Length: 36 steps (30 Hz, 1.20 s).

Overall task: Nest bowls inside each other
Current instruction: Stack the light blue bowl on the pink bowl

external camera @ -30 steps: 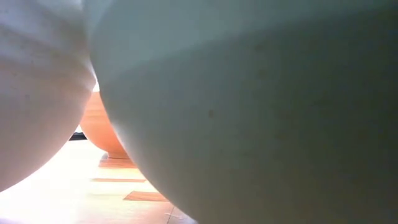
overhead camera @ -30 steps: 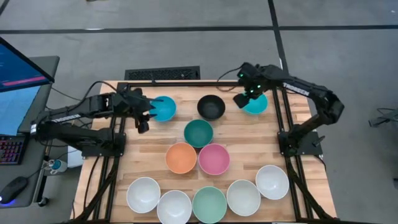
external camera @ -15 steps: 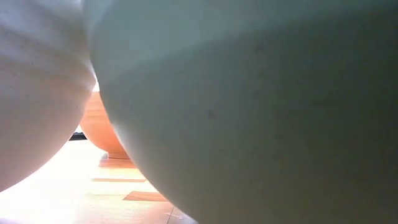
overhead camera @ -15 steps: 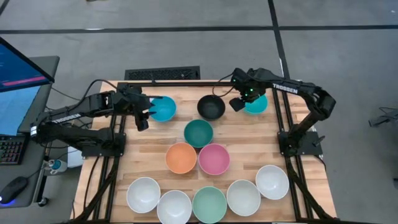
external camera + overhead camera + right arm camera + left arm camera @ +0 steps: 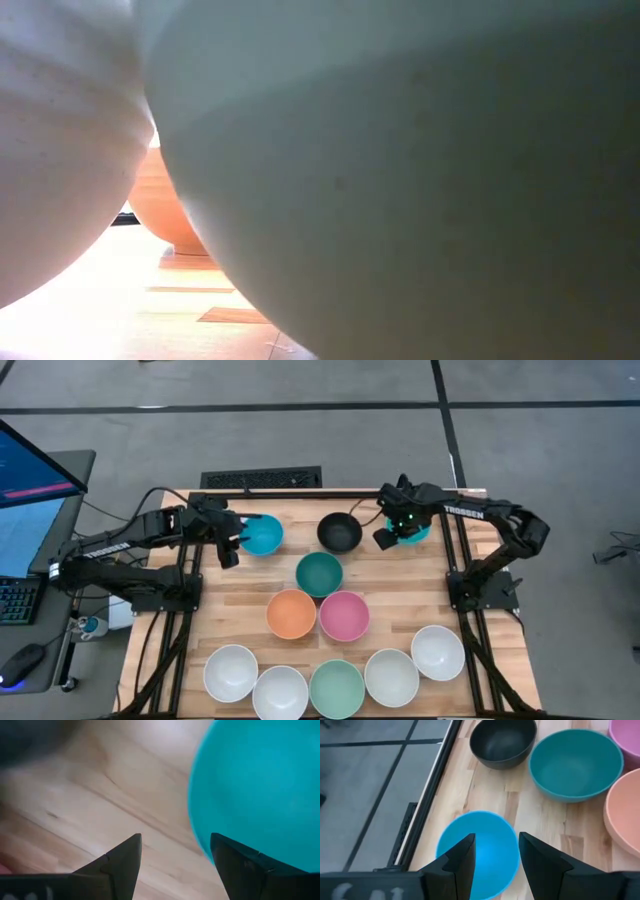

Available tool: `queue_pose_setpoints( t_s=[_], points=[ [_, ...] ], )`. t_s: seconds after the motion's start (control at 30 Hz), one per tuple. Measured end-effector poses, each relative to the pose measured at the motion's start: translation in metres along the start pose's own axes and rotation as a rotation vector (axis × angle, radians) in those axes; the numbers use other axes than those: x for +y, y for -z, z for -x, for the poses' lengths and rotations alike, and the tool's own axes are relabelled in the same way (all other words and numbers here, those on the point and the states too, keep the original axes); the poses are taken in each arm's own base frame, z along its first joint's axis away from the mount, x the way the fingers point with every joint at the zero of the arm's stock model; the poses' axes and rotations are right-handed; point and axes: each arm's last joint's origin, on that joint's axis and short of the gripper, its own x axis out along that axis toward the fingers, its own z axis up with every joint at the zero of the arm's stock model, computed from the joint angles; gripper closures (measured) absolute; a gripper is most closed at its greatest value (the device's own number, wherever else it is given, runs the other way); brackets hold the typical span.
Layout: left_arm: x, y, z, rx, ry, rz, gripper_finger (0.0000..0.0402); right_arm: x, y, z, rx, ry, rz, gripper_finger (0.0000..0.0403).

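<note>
A grey floor (image 5: 300,430) crossed by dark seam lines is seen; a monitor (image 5: 30,470) and keyboard (image 5: 15,600) are stationed left.

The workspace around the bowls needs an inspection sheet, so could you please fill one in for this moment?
Surface: wooden table, bare between the bowls.
Job's things: eleven bowls, none nested. Far row: blue bowl, black bowl, turquoise bowl. Middle: dark green bowl, orange bowl, pink bowl. Near row: mint green bowl among four white bowls.
Clutter: nothing seen.
Grippers: left gripper open, over the blue bowl's rim; right gripper open, at the turquoise bowl's edge; neither holds anything.
Cables: some run beside the left arm's base.
Surroundings: grey floor, monitor and keyboard at left.
</note>
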Motion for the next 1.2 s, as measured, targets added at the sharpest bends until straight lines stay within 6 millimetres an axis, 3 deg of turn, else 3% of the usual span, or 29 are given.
queue_pose_setpoints(
  t_s=[0.17,0.43,0.9,1.2],
  points=[
    [0.003,0.001,0.000,0.005,-0.012,0.014,0.0258,0.001,0.007,-0.014,0.011,0.002,-0.009,0.0143],
    [0.003,0.001,0.000,0.005,-0.006,0.016,0.0258,0.008,0.005,-0.014,-0.052,0.029,0.011,0.0144],
    [0.003,0.001,0.000,0.006,-0.007,0.012,0.0258,0.007,0.003,-0.015,-0.088,0.053,0.009,0.0187],
    [0.003,0.001,0.000,0.006,-0.007,0.008,0.0258,0.002,0.012,-0.034,-0.086,0.076,-0.019,0.0193]
  ],
)
